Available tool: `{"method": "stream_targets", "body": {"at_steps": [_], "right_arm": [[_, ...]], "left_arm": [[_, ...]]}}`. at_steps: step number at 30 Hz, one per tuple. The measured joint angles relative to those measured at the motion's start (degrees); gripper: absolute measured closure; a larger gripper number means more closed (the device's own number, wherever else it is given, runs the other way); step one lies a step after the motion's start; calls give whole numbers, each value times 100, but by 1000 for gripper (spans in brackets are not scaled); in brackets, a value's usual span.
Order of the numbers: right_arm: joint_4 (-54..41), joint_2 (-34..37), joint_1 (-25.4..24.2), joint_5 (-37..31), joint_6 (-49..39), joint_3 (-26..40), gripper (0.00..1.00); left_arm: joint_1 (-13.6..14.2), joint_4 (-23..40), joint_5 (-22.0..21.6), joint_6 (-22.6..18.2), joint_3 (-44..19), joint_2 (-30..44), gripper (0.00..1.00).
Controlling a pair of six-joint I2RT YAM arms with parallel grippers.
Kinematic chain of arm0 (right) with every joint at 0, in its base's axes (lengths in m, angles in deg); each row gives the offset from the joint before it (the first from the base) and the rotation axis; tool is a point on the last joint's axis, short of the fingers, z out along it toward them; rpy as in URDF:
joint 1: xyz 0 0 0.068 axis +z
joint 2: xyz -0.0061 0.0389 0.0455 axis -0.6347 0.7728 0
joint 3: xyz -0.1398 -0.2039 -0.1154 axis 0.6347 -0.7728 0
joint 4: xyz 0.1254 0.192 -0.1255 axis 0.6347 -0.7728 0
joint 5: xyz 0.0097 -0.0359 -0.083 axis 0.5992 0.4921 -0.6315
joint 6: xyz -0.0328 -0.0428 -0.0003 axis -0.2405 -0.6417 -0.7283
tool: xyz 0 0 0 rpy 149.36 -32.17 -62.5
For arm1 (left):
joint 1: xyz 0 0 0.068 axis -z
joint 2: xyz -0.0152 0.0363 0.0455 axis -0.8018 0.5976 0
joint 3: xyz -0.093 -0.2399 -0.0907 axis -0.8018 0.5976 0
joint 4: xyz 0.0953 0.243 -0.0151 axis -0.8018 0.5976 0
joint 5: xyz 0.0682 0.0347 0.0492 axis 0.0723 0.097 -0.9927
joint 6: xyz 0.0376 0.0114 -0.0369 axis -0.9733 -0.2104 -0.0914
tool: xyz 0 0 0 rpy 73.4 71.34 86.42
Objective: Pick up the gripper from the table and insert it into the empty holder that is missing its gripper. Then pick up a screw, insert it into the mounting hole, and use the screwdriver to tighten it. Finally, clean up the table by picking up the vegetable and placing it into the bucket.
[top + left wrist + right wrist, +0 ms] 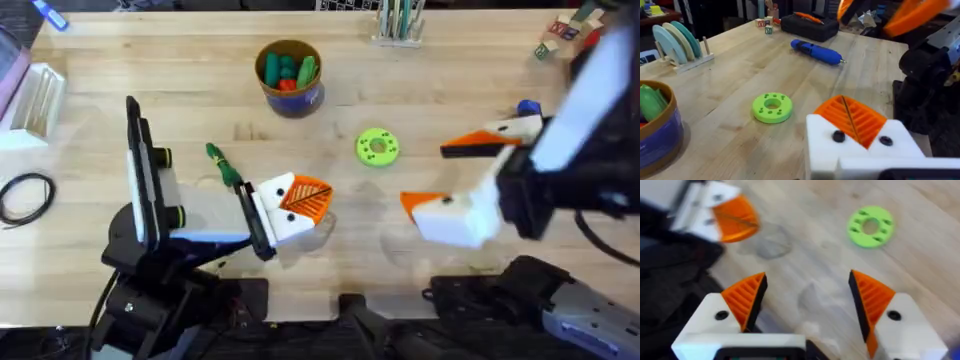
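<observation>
While right gripper [805, 305] hovers over bare light wooden tabletop [450, 60], orange ribbed pads spread wide (likely staged for next pick), left gripper [290, 207] rests low, pads pressed together. Stubby blue cylindrical screwdriver [817, 51] lies far right. Small dark-green toy vegetable [222, 165] lies beside left arm; tan blue-banded bucket [289, 76] behind it.

The table holds one bucket [289, 76], one green disc [377, 147], one blue screwdriver [817, 51], one dish rack [677, 42], one black cable [24, 197], one black case [809, 26], and two grippers, left [297, 208] and right [470, 175].
</observation>
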Motion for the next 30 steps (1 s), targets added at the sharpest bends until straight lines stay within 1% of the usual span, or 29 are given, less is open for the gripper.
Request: {"method": "stream_targets", "body": {"at_steps": [3,6,7,11,15,18,21,25,28,30], "right_arm": [[-35,454,-406,-526,-23,0,11],[-31,973,-1105,-936,-44,0,11],[-9,1142,-1391,-1083,-46,-2,11],[292,1815,-2786,-1674,-61,-2,10],[726,2313,-4100,-1958,-63,-2,10],[1052,2568,-4933,-2065,-63,-2,10],[1438,2762,-5624,-2120,-63,-2,10],[1881,2994,-6331,-2147,-135,-2,10],[1979,3132,-6651,-2166,-446,-2,11],[1976,3198,-6752,-2174,-751,-2,10]], "left_arm": [[0,0,0,2,0,0,992],[0,0,0,19,0,0,992],[0,0,0,28,0,0,992],[0,0,0,35,0,0,992],[0,0,0,37,0,0,992],[0,0,0,39,0,0,992],[0,0,0,46,0,0,992],[0,0,0,57,0,0,992],[0,0,0,57,0,0,992],[0,0,0,57,0,0,992]]}}
